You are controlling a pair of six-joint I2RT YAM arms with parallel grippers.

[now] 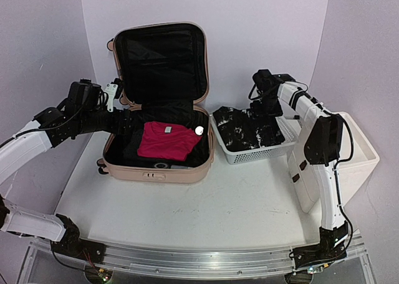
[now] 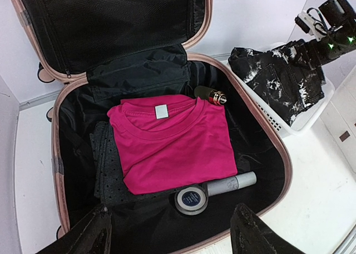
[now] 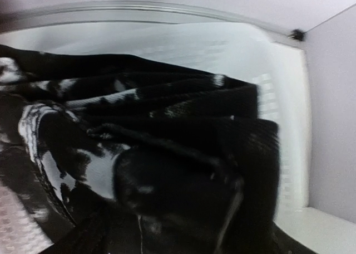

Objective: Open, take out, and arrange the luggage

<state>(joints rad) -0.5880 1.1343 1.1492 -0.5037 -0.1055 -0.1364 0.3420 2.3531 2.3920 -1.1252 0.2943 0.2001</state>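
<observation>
My left claw (image 2: pixel 171 220) hangs spread and empty over the near rim of the luggage (image 1: pixel 156 172). It lies open left of centre on the table, lid upright, a pink shirt (image 1: pixel 167 141) inside. My right claw (image 1: pixel 263 109) is low over the black cloth (image 1: pixel 246 131) in the basket (image 1: pixel 262 154), and its jaws are opening.

Walls: you've got plain pale walls (image 1: pixel 268 22) boxing you in at the back and both sides, with a faint lilac tint.
Table: your table (image 1: pixel 218 209) is white and a bit scuffed.
Front edge: a silver metal rail (image 1: pixel 187 256) runs along your near side.
Furniture: one white open-topped bin sits on your right.
Light: soft and even, only faint shadows.
</observation>
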